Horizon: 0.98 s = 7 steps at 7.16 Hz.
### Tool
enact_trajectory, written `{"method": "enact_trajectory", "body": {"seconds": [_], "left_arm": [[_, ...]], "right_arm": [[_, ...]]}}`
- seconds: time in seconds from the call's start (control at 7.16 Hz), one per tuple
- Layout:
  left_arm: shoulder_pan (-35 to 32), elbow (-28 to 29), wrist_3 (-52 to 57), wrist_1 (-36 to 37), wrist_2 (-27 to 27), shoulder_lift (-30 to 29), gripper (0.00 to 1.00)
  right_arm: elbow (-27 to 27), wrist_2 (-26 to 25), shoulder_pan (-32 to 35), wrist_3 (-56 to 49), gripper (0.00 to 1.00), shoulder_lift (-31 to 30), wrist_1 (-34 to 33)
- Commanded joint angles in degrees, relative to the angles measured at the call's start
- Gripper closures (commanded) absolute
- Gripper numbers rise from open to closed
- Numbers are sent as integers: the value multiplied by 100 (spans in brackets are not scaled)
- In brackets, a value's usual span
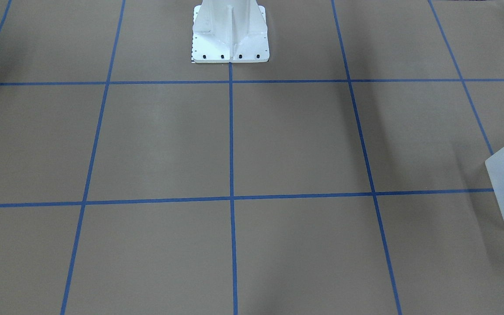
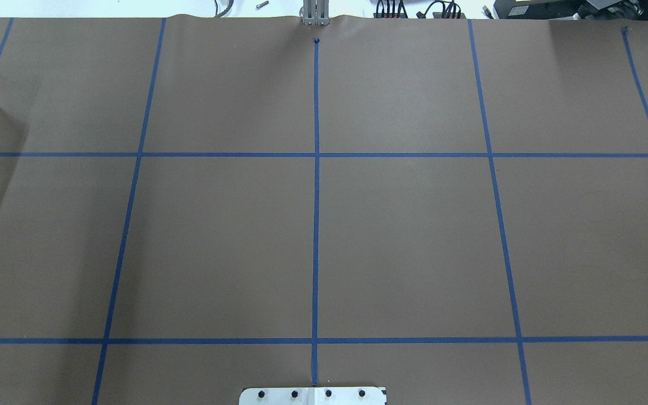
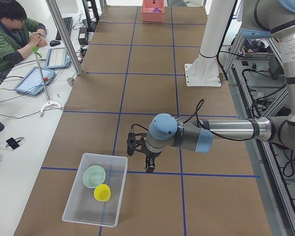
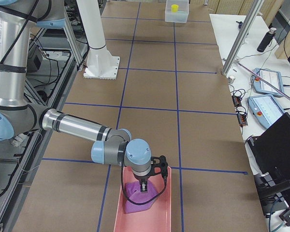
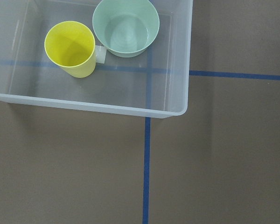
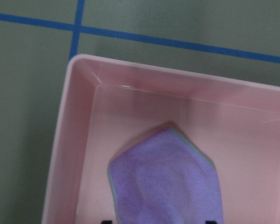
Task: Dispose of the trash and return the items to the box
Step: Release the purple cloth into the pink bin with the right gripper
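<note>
Since the mint-green bowl (image 5: 126, 28) sat upright inside the frosted box (image 5: 179, 93), just beside a yellow cup (image 5: 71, 46), it looked light, rigid and slick, best pinched over its thin smooth rim. Whether the left gripper (image 3: 149, 168) was spread couldn't be told. The right gripper (image 4: 144, 185) seemed parted above a soft purple cloth (image 6: 168, 186) in a pink tray (image 6: 60, 140).

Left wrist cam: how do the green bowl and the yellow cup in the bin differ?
The bowl is mint green, the cup bright yellow. The bowl is wider and shallower, the cup narrower and taller. Neither the cup nor the bowl has a handle. Both stand upright and empty in the bin.
</note>
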Motion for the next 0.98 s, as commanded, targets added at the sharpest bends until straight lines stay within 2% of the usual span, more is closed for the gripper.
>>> {"method": "enact_trajectory", "body": {"seconds": [0.0, 0.14, 0.42, 0.56, 0.7, 0.84], "left_arm": [[0, 9, 1, 0, 0, 18, 1], [0, 9, 1, 0, 0, 18, 1], [0, 18, 10, 0, 9, 18, 1], [0, 27, 10, 0, 9, 18, 1], [0, 18, 10, 0, 9, 44, 1], [0, 27, 10, 0, 9, 44, 1]], "right_arm": [[730, 253, -125, 1307, 0, -33, -44], [837, 235, -309, 1407, 0, -16, -70], [1345, 218, -363, 1408, 0, -7, -752], [1601, 122, -346, 1321, 0, -103, -791], [1699, -184, -354, 1311, 0, -182, -774], [1674, -282, -363, 1311, 0, -209, -826]]}}
